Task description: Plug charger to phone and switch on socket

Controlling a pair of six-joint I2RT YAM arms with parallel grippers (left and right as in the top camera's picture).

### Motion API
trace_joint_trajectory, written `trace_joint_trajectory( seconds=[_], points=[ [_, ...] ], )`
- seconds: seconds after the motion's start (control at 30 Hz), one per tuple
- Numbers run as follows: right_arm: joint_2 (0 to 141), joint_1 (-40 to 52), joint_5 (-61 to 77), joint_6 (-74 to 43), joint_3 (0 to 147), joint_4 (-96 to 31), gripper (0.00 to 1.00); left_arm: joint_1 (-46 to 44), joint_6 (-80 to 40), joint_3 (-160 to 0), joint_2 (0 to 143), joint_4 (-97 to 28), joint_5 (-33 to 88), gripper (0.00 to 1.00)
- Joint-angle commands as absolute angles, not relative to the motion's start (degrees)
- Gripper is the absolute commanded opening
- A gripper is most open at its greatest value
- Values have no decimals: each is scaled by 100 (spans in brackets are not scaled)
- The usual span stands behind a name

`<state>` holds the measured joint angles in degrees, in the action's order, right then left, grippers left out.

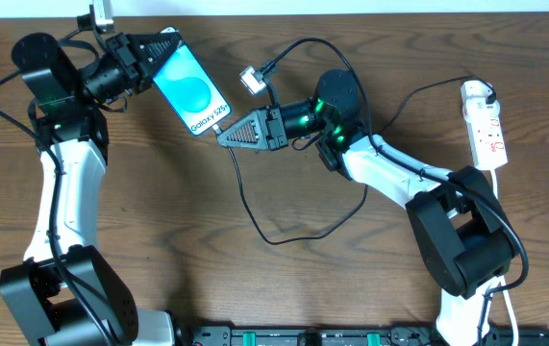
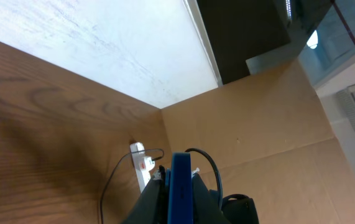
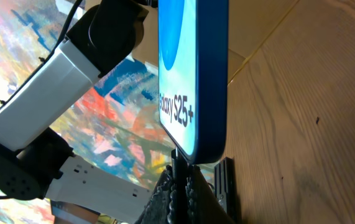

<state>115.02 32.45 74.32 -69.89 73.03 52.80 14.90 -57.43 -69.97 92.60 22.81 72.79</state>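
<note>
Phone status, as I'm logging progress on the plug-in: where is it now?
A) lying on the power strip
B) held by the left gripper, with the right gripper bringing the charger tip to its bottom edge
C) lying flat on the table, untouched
B: the left gripper clamps the phone at its top end, while the right gripper holds the charger tip at its bottom edge.

the left arm (image 1: 61, 197) and right arm (image 1: 385, 171) match: smooth white shells on the long links, bulky black housings at the joints, small green lights near the wrists. thin black cables run alongside. the left gripper (image 1: 162, 48) and right gripper (image 1: 224, 136) are black wedges — the right's fingers (image 3: 176, 193) ribbed.
</note>
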Motion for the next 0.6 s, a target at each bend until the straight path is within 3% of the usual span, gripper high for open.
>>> trace_joint_trajectory(
  seconds=[0.0,0.57],
  points=[
    [11518,3234,7194,-6958,7402,5288,1,1466,-5883,-7035,9249,2324,7456,7],
    [11518,3236,7170,-7210,7402,5295,1,1463,-5804,-7035,9249,2324,7456,7]
  ],
)
